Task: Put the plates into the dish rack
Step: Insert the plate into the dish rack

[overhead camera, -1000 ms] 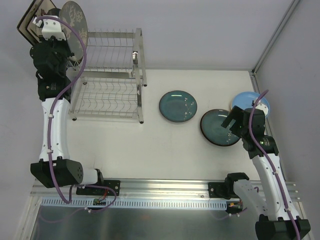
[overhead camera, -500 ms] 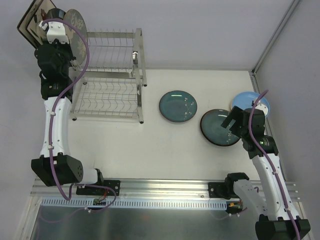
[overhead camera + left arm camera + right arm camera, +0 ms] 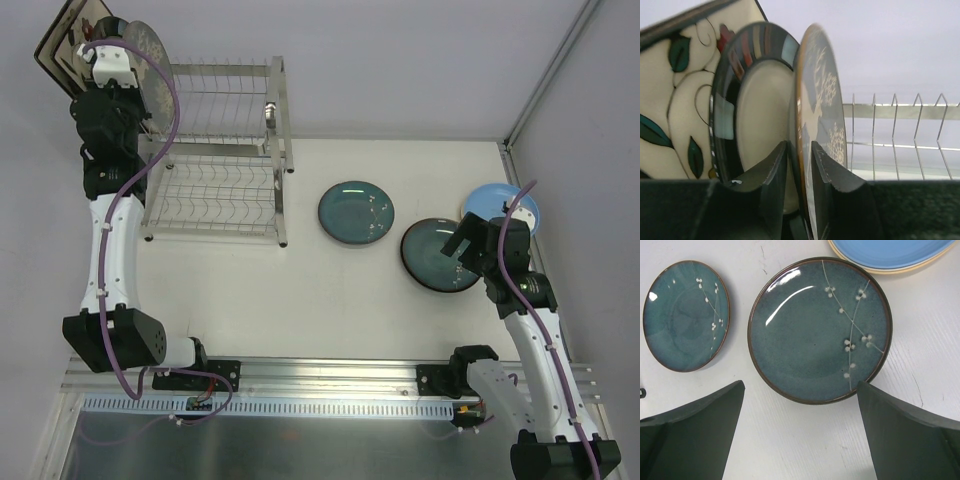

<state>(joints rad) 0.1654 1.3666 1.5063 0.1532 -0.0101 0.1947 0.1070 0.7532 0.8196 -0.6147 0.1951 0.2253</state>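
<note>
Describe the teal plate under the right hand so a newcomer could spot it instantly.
From the silver wire dish rack at the table's far left, look across to the right side, where the right hand hangs open. Directly beneath it lies a round dark teal glazed plate with a brown rim. Unlike the other teal plate, alone mid-table, it sits beside the light blue plate.

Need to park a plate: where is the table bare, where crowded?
Bare: the strip between the dish rack and the small teal plate, and the band along the rail. Crowded: the right, large teal plate by light blue plate.
</note>
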